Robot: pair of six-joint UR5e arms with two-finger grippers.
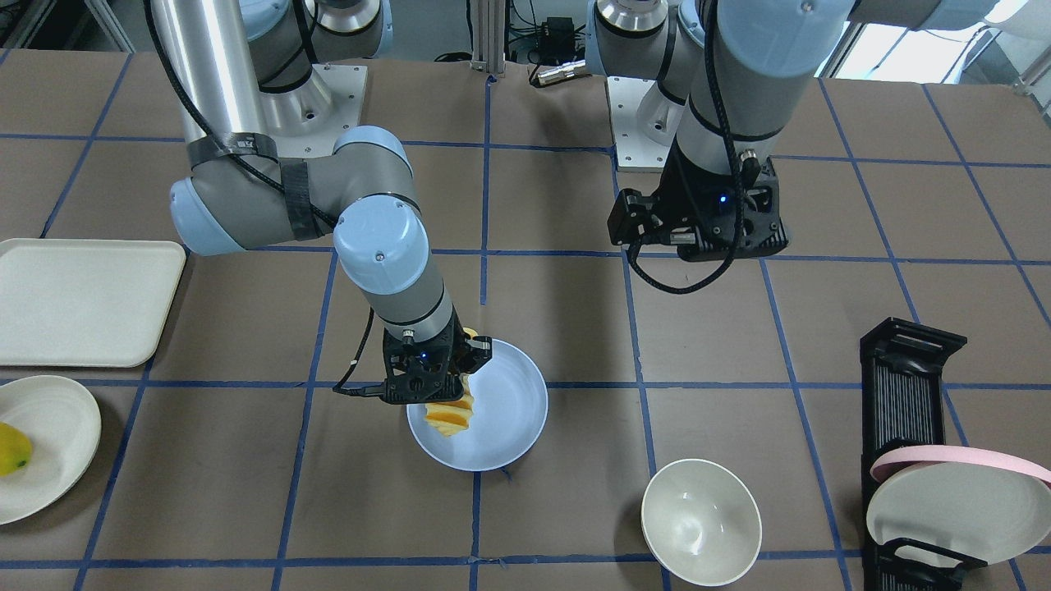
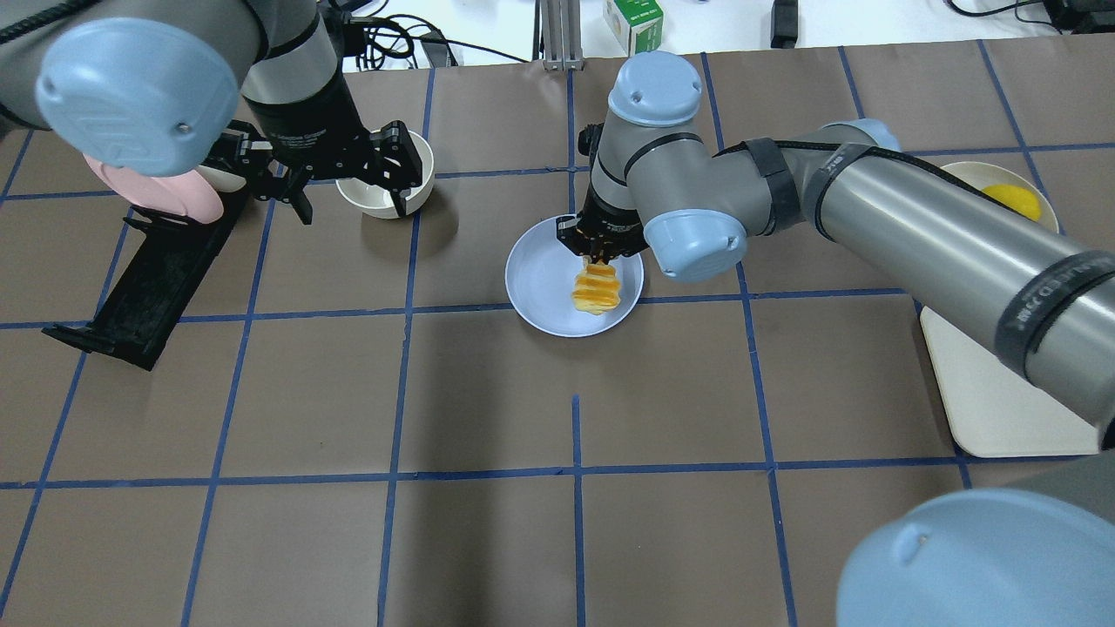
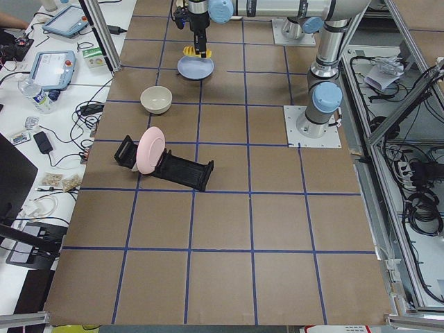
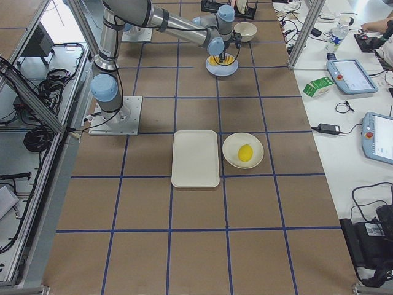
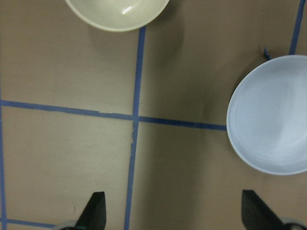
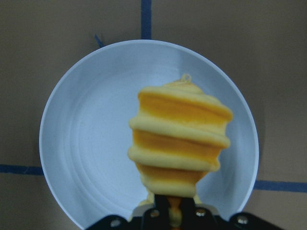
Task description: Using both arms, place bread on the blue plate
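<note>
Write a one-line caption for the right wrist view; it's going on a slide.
Right gripper holds the bread by the middle over the blue plate.

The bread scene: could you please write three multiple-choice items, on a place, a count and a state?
1. Where is the bread? A) over the blue plate B) in the white bowl C) on the tray
2. How many plates stand in the black rack? A) none B) two C) three
3. The left gripper is: A) open B) shut on the bread C) shut on the bowl
1 A: the right gripper holds it above the plate. 2 B: a pink plate and a white one. 3 A: its jaws stand apart.
</note>
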